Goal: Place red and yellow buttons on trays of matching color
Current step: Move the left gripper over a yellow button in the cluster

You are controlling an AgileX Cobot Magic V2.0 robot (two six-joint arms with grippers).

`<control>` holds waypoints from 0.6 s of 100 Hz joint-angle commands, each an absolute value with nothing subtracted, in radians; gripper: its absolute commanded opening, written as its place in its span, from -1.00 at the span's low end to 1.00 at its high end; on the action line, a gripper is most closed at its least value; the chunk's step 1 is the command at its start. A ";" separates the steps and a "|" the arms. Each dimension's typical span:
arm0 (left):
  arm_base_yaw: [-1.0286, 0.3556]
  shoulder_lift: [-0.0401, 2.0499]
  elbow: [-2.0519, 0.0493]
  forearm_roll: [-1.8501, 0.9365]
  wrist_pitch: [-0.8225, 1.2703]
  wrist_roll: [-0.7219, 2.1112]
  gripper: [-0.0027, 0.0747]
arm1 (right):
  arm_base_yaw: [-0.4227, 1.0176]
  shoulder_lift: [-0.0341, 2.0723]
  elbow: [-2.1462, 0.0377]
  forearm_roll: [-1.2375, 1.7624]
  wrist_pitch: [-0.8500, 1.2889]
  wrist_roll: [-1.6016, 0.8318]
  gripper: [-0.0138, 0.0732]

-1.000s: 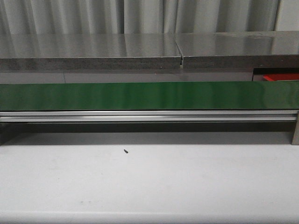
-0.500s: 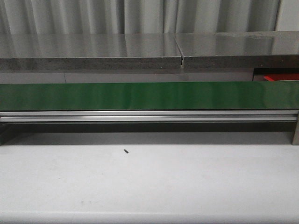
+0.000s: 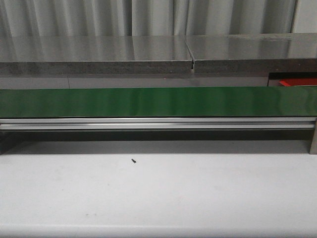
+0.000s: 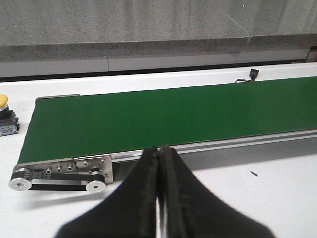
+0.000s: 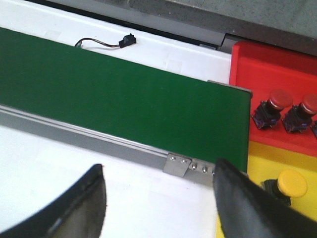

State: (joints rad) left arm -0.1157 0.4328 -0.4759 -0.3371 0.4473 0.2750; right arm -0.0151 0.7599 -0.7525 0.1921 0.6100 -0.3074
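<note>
A long green conveyor belt (image 3: 158, 101) is seen spanning the white table (image 3: 158, 193), bare of buttons. At its right end, two red-capped buttons (image 5: 271, 105) are seen on the red plastic tray (image 5: 262, 64) and one yellow-capped button (image 5: 290, 183) on the yellow tray (image 5: 267, 154); another yellow-capped button (image 4: 5, 111) is seen off the left end. The left gripper (image 4: 159, 163) is pressed closed on nothing, the right gripper (image 5: 158, 198) spread wide
</note>
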 commanded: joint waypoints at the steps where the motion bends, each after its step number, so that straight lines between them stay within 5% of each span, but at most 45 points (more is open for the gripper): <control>1: -0.124 0.437 -0.506 -0.358 0.374 0.272 -0.98 | -0.029 0.688 -0.719 0.193 0.528 -0.304 0.14; 33: -0.124 0.437 -0.506 -0.358 0.374 0.271 -0.98 | -0.031 0.626 -0.670 0.193 0.533 -0.304 -0.92; 60: -0.115 0.448 -0.589 -0.345 0.423 0.218 -0.88 | -0.031 0.626 -0.670 0.193 0.531 -0.304 -0.91</control>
